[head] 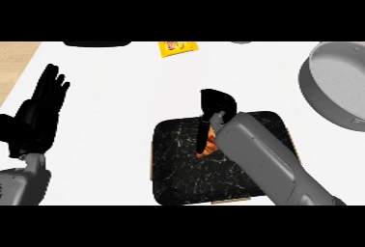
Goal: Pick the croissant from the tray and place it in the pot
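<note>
A black marbled tray (185,169) lies on the white counter at the view's middle. Only a small orange-brown piece of the croissant (208,147) shows on it, tucked under my right forearm. My right hand (216,103) hangs over the tray's far edge, fingers bent down toward the croissant; whether they hold it is hidden. The grey pot (329,91) stands at the far right, apart from the tray, and shows nothing inside. My left hand (39,113) rests open at the left edge, fingers up.
A yellow packet (177,48) lies at the counter's far edge. A dark object (98,44) sits at the far left edge. A wooden surface (14,62) borders the counter at the left.
</note>
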